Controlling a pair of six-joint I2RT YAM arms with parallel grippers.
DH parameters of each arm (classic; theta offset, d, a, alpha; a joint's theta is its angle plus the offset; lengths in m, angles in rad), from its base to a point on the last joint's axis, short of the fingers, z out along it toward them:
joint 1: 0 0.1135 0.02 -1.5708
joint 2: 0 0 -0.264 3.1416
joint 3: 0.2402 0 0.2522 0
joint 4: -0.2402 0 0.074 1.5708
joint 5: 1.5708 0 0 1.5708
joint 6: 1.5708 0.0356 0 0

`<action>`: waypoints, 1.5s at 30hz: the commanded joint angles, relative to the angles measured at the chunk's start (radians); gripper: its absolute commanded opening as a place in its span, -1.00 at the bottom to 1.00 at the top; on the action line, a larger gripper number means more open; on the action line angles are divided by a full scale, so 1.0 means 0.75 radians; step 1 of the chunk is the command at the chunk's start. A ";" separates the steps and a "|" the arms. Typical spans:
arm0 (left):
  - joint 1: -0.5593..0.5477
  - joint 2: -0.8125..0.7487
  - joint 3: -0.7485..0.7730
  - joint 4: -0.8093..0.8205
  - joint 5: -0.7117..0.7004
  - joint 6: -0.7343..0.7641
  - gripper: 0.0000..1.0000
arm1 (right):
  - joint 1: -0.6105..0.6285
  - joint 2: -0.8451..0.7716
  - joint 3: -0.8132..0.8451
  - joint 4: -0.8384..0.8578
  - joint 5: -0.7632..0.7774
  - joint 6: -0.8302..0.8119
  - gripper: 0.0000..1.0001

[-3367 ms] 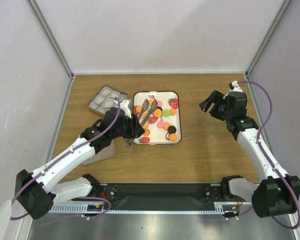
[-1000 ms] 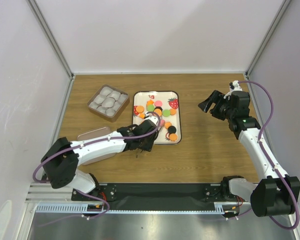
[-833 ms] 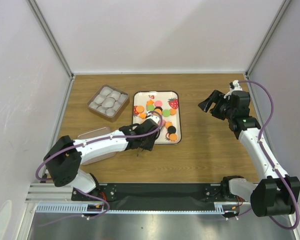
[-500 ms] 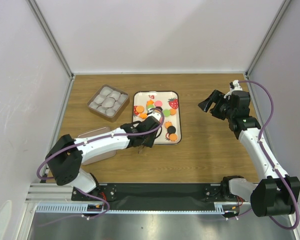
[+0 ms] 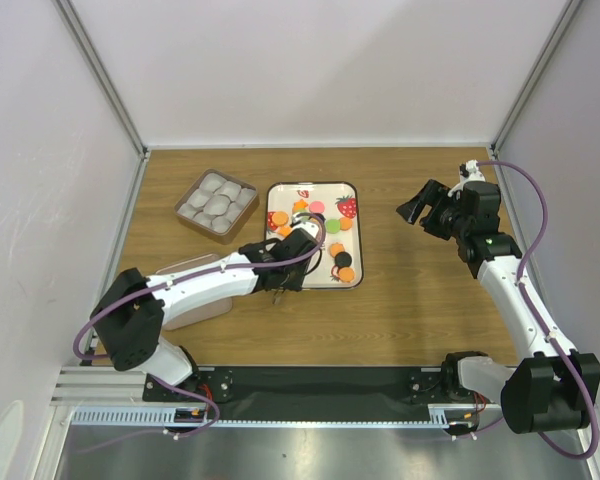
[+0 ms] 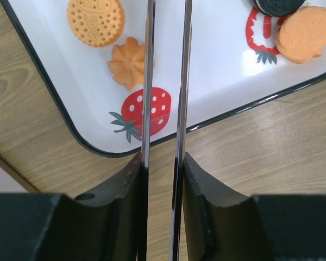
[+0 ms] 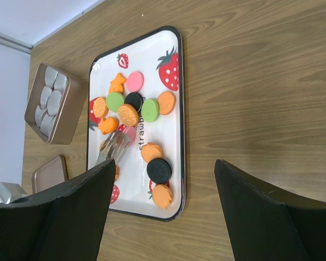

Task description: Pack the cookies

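At the tabletop's point(image 5: 400, 290) middle, we see the cookies point(image 7: 150, 109) strewn across the tray point(image 7: 173, 136). The left claw point(image 7: 118, 141) hovers over its left side, blades barely apart; whether it's pinching anything, we can't tell. The right claw point(image 5: 418, 208) gapes empty near the right edge.

We look down on a wooden table point(image 5: 410, 300) closed in by pale walls on three sides. Near its middle lies a white, black-rimmed tray point(image 5: 325, 192) printed with strawberries. Just beside the tray, to its left and towards the back, a brown tin point(image 5: 239, 214) lined with pale cups sits at an angle. Nearer the front left lies a flat pinkish-brown lid point(image 5: 195, 312), partly covered by an arm.
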 commanded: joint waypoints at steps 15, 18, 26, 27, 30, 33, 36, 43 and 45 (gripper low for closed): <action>0.028 0.042 0.073 0.001 -0.007 0.030 -0.24 | -0.009 -0.016 0.049 0.037 -0.028 -0.008 0.60; 0.030 0.048 0.081 -0.007 -0.011 0.027 -0.24 | -0.009 -0.018 0.049 0.035 -0.032 -0.008 0.60; 0.032 0.056 0.104 -0.034 -0.021 0.027 -0.31 | -0.009 -0.020 0.049 0.035 -0.032 -0.008 0.60; 0.032 0.054 0.108 -0.034 -0.021 0.030 -0.31 | -0.009 -0.020 0.049 0.035 -0.030 -0.006 0.59; 0.038 0.058 0.114 -0.048 -0.015 0.036 -0.35 | -0.011 -0.020 0.049 0.035 -0.034 -0.004 0.58; 0.044 0.060 0.122 -0.058 -0.009 0.042 -0.43 | -0.009 -0.018 0.049 0.035 -0.036 -0.002 0.58; 0.048 0.044 0.130 -0.068 0.003 0.050 -0.47 | -0.009 -0.029 0.049 0.035 -0.034 -0.004 0.57; 0.073 -0.065 0.185 -0.091 0.077 0.060 -0.57 | -0.009 -0.027 0.051 0.033 -0.034 -0.004 0.56; 0.089 -0.107 0.194 -0.095 0.093 0.056 -0.60 | -0.009 -0.033 0.051 0.033 -0.036 -0.004 0.55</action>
